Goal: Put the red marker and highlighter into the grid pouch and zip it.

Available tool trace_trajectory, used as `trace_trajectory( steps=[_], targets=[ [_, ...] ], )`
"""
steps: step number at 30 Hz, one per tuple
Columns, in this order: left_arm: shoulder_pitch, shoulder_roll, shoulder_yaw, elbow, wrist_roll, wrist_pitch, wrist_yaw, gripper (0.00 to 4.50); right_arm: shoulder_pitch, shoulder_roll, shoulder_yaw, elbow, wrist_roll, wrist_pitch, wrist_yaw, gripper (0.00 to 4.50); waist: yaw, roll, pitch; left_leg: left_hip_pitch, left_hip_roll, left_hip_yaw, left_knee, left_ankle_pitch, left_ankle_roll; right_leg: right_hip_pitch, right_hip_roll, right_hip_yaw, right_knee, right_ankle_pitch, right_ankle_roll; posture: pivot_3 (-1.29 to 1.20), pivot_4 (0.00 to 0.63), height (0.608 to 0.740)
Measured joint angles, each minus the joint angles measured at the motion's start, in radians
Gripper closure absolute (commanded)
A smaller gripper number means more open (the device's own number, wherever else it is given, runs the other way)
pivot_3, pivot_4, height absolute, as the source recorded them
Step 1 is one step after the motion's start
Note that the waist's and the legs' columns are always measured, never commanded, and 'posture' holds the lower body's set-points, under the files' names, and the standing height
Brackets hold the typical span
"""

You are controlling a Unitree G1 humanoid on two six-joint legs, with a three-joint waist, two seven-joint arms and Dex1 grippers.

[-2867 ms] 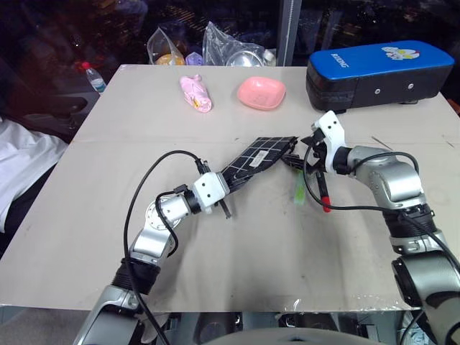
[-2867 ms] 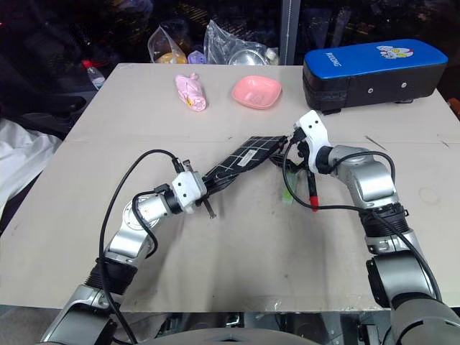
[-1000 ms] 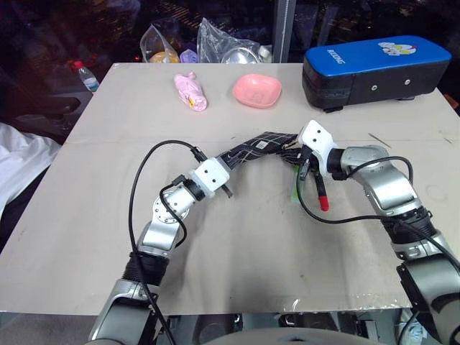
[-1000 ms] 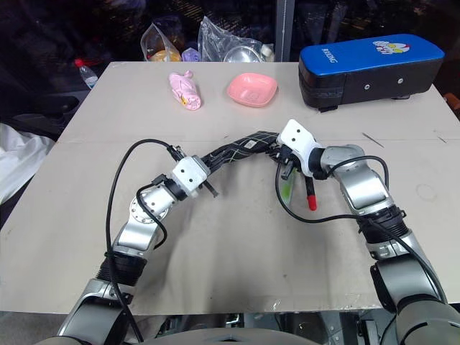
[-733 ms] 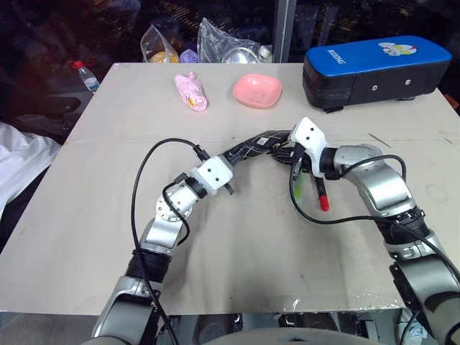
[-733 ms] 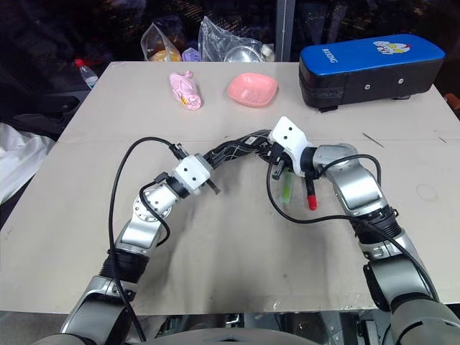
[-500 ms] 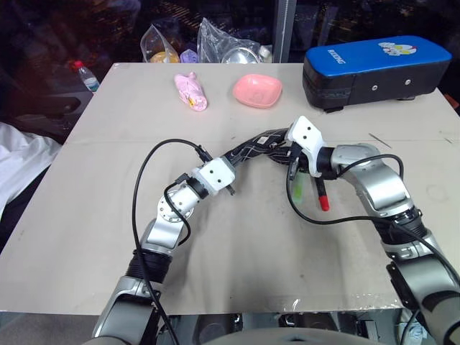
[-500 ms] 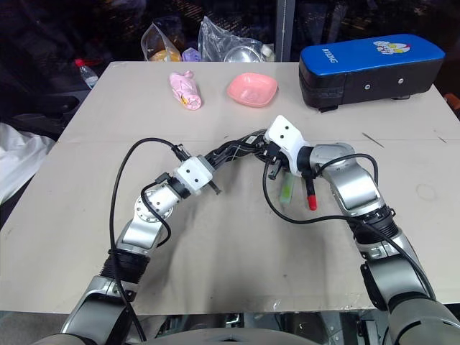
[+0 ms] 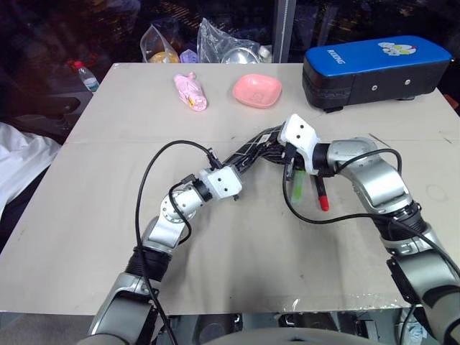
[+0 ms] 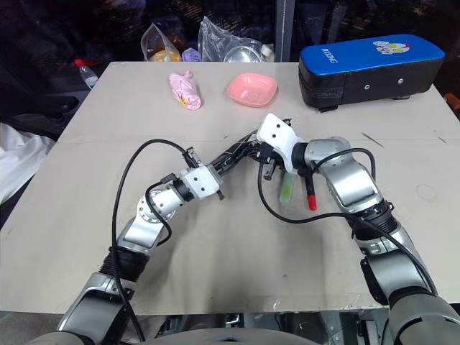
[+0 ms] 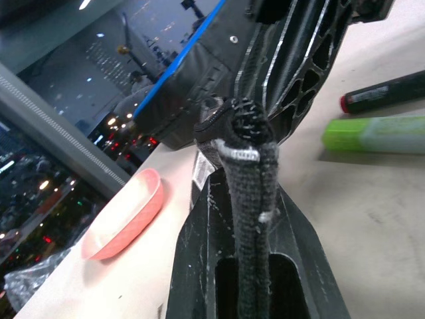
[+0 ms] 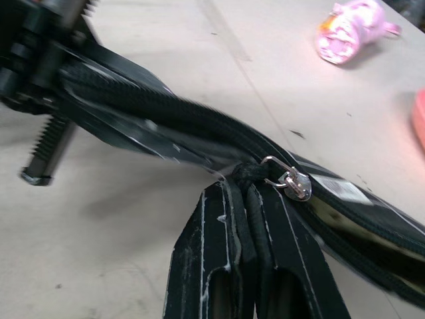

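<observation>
The grid pouch (image 9: 253, 149) hangs stretched between our two grippers above the middle of the table (image 9: 86, 215), lifted off the surface. Our left gripper (image 9: 231, 172) is clamped on one end of the pouch; the left wrist view shows the fabric edge pinched tight between its fingers (image 11: 199, 266). Our right gripper (image 10: 264, 159) is clenched on the black zipper pull (image 12: 247, 179) partway along the zip, with a small metal ring (image 12: 290, 181) just beside its fingertips.

The highlighter (image 9: 295, 187) and the red marker (image 9: 321, 192) lie on the table just below our right wrist, side by side and near each other, both outside the pouch.

Toward the far edge we note a pink bowl (image 9: 256, 91), a pink wrapped item (image 9: 191, 92) and a blue-topped black case (image 9: 374, 65) at the far right corner, all well apart from the pouch. Clear plastic bags (image 9: 215, 44) sit just beyond the far edge. The near half of the table is open on both sides of our arms.
</observation>
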Motion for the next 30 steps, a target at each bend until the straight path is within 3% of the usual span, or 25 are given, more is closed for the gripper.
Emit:
trace_trajectory(
  steps=[13, 17, 22, 26, 28, 30],
  targets=[
    [-0.021, 0.009, -0.010, 0.039, 0.012, -0.037, 0.000, 4.50, 0.013, -0.045, 0.030, -0.061, 0.012, -0.131, 0.155, 4.46, 0.001, 0.000, 0.000, 0.000, 0.000, 0.000, 0.000, 0.000, 0.000, 0.000, 0.000, 0.000, 0.000, 0.000, 0.000, 0.00, 0.150, 0.737],
    [-0.022, -0.002, -0.010, 0.045, 0.011, -0.027, 0.004, 4.50, 0.014, -0.048, 0.028, -0.070, 0.024, -0.120, 0.161, 3.19, 0.001, 0.000, 0.000, 0.000, 0.000, 0.000, 0.001, 0.000, 0.000, 0.000, 0.000, 0.000, 0.000, 0.000, 0.000, 0.00, 0.150, 0.737],
    [-0.020, -0.013, -0.004, 0.035, -0.082, 0.034, -0.042, 4.50, 0.071, -0.082, -0.051, -0.148, 0.106, -0.021, 0.145, 0.75, 0.003, 0.000, 0.000, -0.001, 0.001, -0.001, 0.001, 0.000, 0.000, 0.000, 0.000, -0.001, 0.000, 0.000, 0.000, 0.00, 0.150, 0.737],
    [-0.015, -0.017, -0.003, 0.012, -0.198, 0.099, -0.136, 4.50, 0.115, -0.133, -0.173, -0.223, 0.229, 0.123, 0.127, 0.75, 0.004, 0.000, 0.000, -0.001, 0.001, -0.002, 0.002, 0.000, 0.000, 0.001, 0.000, -0.001, 0.000, 0.000, 0.000, 0.00, 0.150, 0.737],
    [-0.016, -0.017, -0.003, 0.012, -0.218, 0.111, -0.157, 4.50, 0.114, -0.130, -0.232, -0.228, 0.258, 0.159, 0.099, 1.30, 0.000, 0.000, 0.000, 0.000, 0.001, -0.002, 0.002, 0.000, 0.000, 0.001, 0.000, -0.001, 0.001, 0.000, 0.000, 0.00, 0.150, 0.737],
    [-0.024, -0.021, -0.004, 0.012, -0.244, 0.118, -0.187, 4.50, 0.110, -0.047, -0.307, -0.172, 0.281, 0.172, -0.008, 1.96, -0.003, -0.001, 0.000, 0.000, 0.000, -0.002, 0.002, 0.000, 0.000, 0.001, 0.002, -0.001, 0.002, 0.000, 0.000, 0.00, 0.150, 0.737]
  ],
)
